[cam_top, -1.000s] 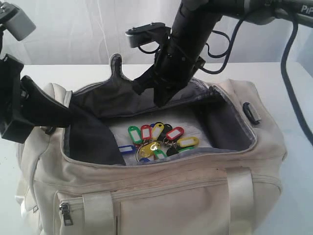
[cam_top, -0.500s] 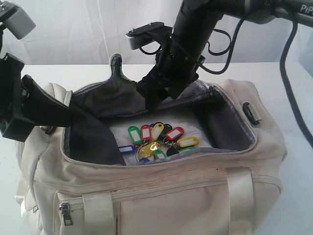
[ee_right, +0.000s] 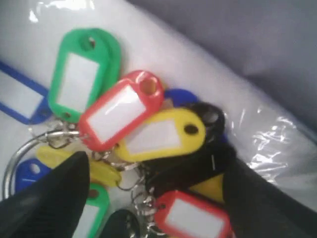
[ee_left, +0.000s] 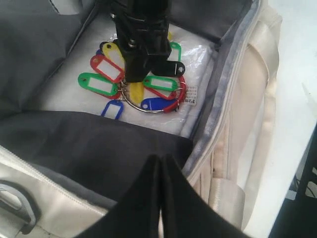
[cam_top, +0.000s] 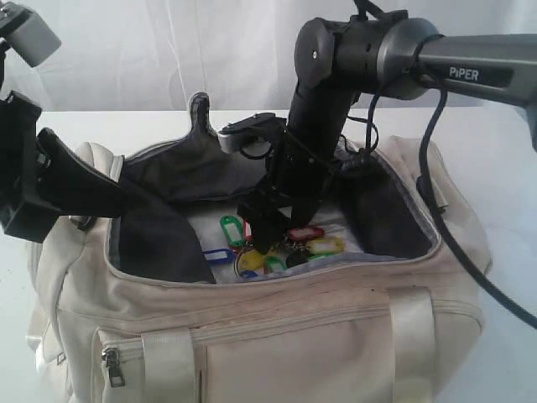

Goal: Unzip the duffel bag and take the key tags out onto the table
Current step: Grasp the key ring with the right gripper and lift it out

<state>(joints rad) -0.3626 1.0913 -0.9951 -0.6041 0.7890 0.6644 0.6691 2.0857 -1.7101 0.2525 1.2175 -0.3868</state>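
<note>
The right gripper (cam_top: 268, 238), jaws spread wide and empty, straddles the key tags (ee_right: 148, 124) inside the duffel bag (cam_top: 294, 319). The left gripper (ee_left: 159, 166) is closed tight at the bag's left rim.

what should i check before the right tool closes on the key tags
1. Duffel bag unzipped, mouth wide: ok.
2. Key tags in plain view on the bag's floor, nothing lying over them: ok.
3. Right tool open, with part of the bunch between its two sides: ok.
4. Right tool low enough to catch the tags when it closes: cannot tell.
5. Dark flap lying clear of the tags: ok.
6. Left tool shut over that flap: ok; whether it really grips the fabric: cannot tell.
</note>
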